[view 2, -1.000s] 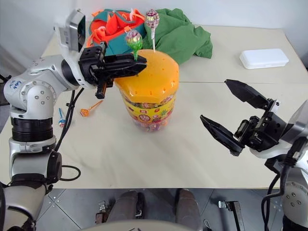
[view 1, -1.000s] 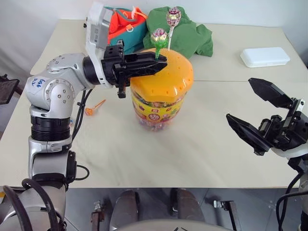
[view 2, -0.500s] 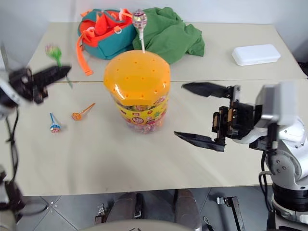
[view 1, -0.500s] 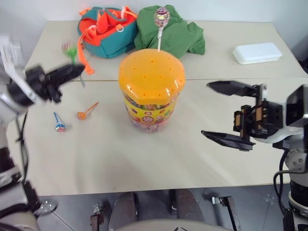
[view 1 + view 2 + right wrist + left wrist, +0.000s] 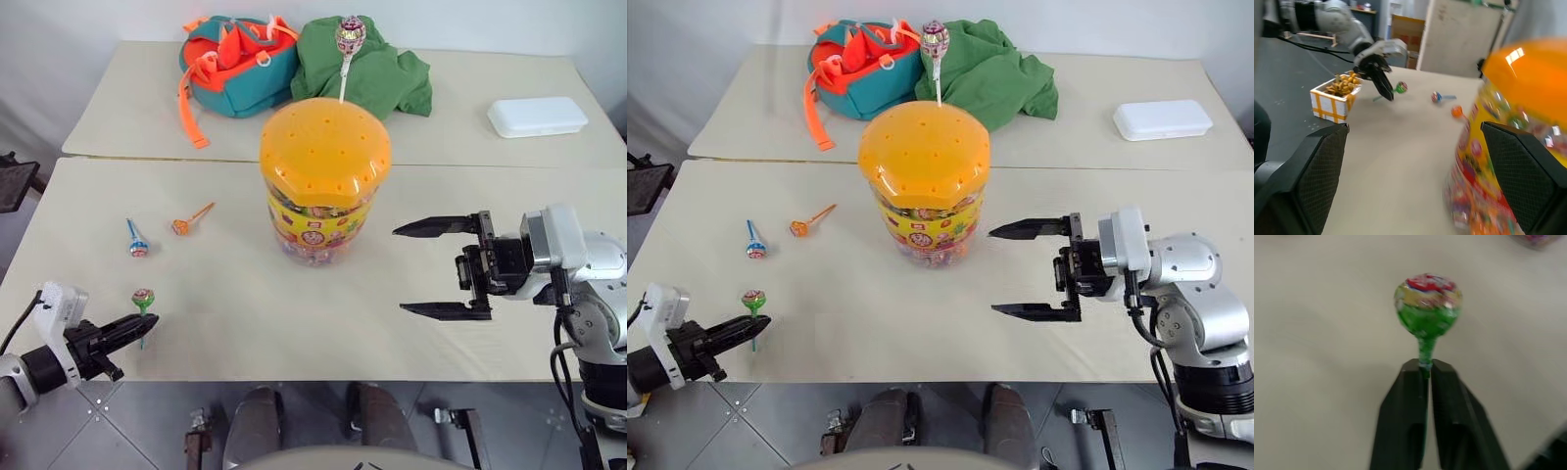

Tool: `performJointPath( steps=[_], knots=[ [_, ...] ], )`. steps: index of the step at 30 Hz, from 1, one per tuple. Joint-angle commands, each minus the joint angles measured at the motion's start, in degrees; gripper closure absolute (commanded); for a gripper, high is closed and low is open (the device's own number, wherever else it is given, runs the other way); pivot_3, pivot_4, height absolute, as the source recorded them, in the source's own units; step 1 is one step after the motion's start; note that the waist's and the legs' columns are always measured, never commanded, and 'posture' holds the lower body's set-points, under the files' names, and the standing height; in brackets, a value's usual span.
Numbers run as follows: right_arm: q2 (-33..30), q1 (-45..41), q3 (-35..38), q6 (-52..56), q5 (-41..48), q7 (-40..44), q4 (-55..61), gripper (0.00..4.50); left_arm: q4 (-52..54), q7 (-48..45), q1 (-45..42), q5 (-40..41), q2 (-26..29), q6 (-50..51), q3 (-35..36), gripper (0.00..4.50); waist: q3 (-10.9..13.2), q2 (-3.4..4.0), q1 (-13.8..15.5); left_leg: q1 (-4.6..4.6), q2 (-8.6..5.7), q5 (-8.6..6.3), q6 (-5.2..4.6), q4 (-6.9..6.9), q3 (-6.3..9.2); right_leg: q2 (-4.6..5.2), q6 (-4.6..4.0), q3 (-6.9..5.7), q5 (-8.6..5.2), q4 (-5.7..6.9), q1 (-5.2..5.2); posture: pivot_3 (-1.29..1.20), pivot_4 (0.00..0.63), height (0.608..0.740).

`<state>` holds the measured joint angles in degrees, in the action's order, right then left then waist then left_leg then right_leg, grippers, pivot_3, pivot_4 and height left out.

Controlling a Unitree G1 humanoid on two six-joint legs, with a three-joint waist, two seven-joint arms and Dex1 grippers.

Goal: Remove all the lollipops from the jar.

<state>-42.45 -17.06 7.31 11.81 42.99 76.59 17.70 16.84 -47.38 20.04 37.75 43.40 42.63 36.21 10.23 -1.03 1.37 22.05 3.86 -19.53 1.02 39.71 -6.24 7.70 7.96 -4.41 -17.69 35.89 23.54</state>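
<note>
Our left gripper [image 5: 1425, 369] sits low at the near left edge of the table, its two black fingers pinched almost together on the thin green stick of a small round lollipop in a shiny green, yellow and red wrapper [image 5: 1428, 303]. The wrapped head stands just past the fingertips, above the pale tabletop [image 5: 225, 313].

Our right gripper [image 5: 423, 268] hangs at the right side of the table with its two long black fingers spread wide, one above the other, pointing toward the jar and gripping nothing. It is near the jar but not touching it.

The large clear plastic jar with a colourful printed label and a domed orange lid dotted with small holes [image 5: 324, 176] stands upright mid-table. One lollipop on a white stick, in a pink and silver wrapper [image 5: 349, 41], rises from a hole at the far side of the lid.

Two more lollipops lie flat on the table left of the jar: one on an orange stick [image 5: 189, 221] and, further left, one on a blue stick [image 5: 136, 240]. They are apart from each other and from the jar.

At the far edge lie a teal and orange bag [image 5: 233, 61], a crumpled green cloth [image 5: 377, 70] and a white rectangular box [image 5: 538, 116]. The table between the jar and the near edge is bare.
</note>
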Motion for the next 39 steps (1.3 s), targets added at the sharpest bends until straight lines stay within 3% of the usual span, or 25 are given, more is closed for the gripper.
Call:
performJointPath(
  steps=[1,4,6,8,11,14,17,24,28,35,39],
  knots=[
    [0.7,-1.5,3.8,3.6,4.5,-6.3,2.9,0.0,-0.3,-3.1,-3.1,-0.6,-0.1,-7.8,0.6,2.95,0.0,0.0,-0.1,0.0,0.01,-0.01,0.0,0.0,0.0,0.0,0.0,0.0,0.0,0.03,0.01,0.0,0.15,0.74],
    [0.1,-4.0,5.7,11.2,9.1,-14.9,3.8,0.0,0.4,-9.2,-7.0,3.5,-1.7,-16.2,3.7,1.98,0.0,0.0,-0.1,0.06,0.01,-0.01,-0.01,0.0,-0.06,0.01,0.01,0.0,0.01,0.1,0.03,0.0,0.15,0.74],
    [-0.3,-9.1,5.7,16.0,11.2,-20.0,2.8,0.0,-1.2,-9.2,-10.2,11.4,-0.4,-11.6,8.5,1.41,0.0,-0.01,-0.2,0.05,0.04,-0.02,-0.02,-0.01,-0.07,0.01,0.01,-0.01,0.01,0.1,0.03,0.0,0.15,0.74],
    [0.9,-17.6,4.3,21.4,12.6,-26.9,0.2,0.0,-2.2,-9.0,-12.9,19.7,2.3,-5.9,12.3,1.41,0.0,0.02,-0.8,0.07,0.09,-0.03,-0.01,0.0,-0.1,-0.01,0.01,-0.01,0.01,0.19,0.12,0.0,0.15,0.74],
    [3.5,-25.4,1.4,26.7,11.5,-33.0,-3.0,0.0,-1.5,-6.1,-18.1,24.8,3.2,-3.8,11.9,1.41,-0.1,0.15,-1.6,0.03,0.14,-0.03,0.0,-0.05,-0.1,-0.02,0.01,-0.01,0.01,0.29,0.16,0.0,0.15,0.74],
    [6.5,-32.0,-2.4,30.2,8.1,-37.4,-6.4,0.0,-0.4,-1.1,-25.7,29.3,1.8,-3.4,9.2,0.86,-0.1,0.17,-1.6,0.03,0.13,-0.04,0.0,-0.13,-0.08,-0.02,0.03,-0.03,0.02,0.28,0.16,0.0,0.15,0.74],
    [10.9,-37.5,-4.5,31.8,6.0,-40.2,-10.2,0.0,1.2,0.0,-30.4,29.9,0.7,-3.7,4.6,0.02,-0.1,0.17,-1.7,0.09,0.07,-0.06,-0.02,-0.13,-0.07,0.0,0.09,-0.04,0.05,0.29,0.18,0.0,0.15,0.74],
    [16.4,-42.6,-7.0,32.6,0.9,-41.0,-15.3,0.0,1.0,-0.4,-33.5,30.9,0.0,-3.3,0.0,0.02,-0.1,0.17,-2.1,0.11,0.05,-0.06,-0.02,-0.2,-0.1,-0.03,0.11,-0.05,0.06,0.24,0.24,0.0,0.15,0.74],
    [18.5,-43.6,-6.9,31.3,-0.9,-39.4,-16.6,0.88,1.8,-0.4,-32.7,31.2,-0.9,-4.0,-0.4,0.0,-0.1,0.17,-2.8,0.12,0.05,-0.05,-0.01,-0.2,-0.11,-0.03,0.11,-0.05,0.06,0.22,0.24,0.0,0.15,0.74],
    [20.6,-43.5,-5.3,28.6,-1.7,-37.0,-17.0,3.22,2.0,-1.3,-32.6,31.1,-1.6,-4.7,-0.6,0.0,-0.1,0.17,-3.1,0.11,0.05,-0.05,0.0,-0.29,-0.11,-0.04,0.11,-0.05,0.06,0.19,0.24,0.0,0.15,0.74],
    [22.5,-43.1,0.7,21.9,0.5,-34.7,-18.5,4.48,1.1,-4.2,-33.3,28.9,-1.5,-6.4,-2.1,0.0,-0.1,0.17,-3.2,0.11,0.05,-0.05,0.0,-0.3,-0.12,-0.05,0.11,-0.05,0.06,0.18,0.24,0.0,0.15,0.74]
  ],
)
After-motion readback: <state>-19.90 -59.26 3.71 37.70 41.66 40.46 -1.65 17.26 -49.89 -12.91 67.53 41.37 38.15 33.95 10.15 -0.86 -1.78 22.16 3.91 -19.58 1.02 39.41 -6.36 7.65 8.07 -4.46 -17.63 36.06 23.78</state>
